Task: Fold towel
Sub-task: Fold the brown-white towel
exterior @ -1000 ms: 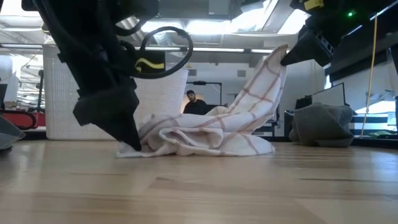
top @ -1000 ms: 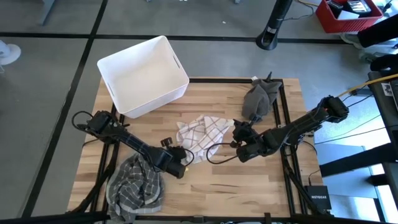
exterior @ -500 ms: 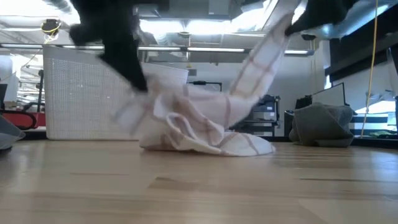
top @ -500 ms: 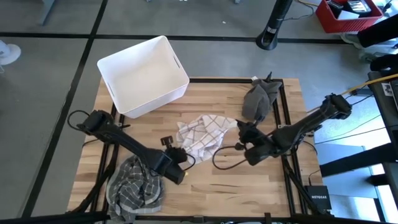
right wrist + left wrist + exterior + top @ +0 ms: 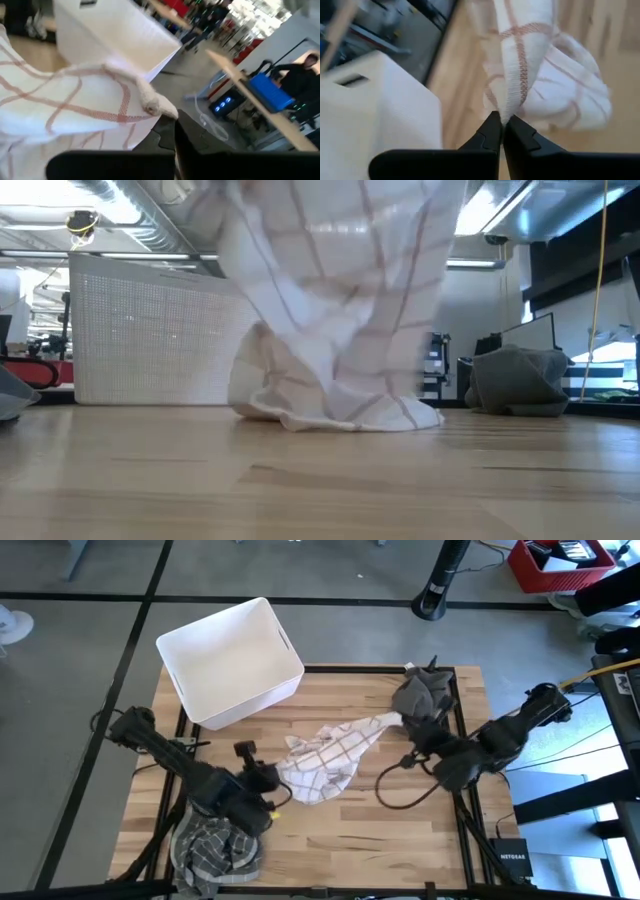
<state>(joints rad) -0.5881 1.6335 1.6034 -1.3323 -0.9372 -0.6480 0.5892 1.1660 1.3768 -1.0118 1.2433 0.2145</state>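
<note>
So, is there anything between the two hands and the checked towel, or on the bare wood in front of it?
Nothing visible: the left hand and right hand each pinch the white red-checked cloth towel, above bare wooden table.

Left pincer (image 5: pixel 501 131) clamped, raised mid-table; right pincer (image 5: pixel 172 131) clamped, raised toward right side.

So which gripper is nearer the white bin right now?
Left. The left gripper sits just in front of the white bin, pinching the checked towel; the right gripper holds its other end, farther off by the grey cloth.
</note>
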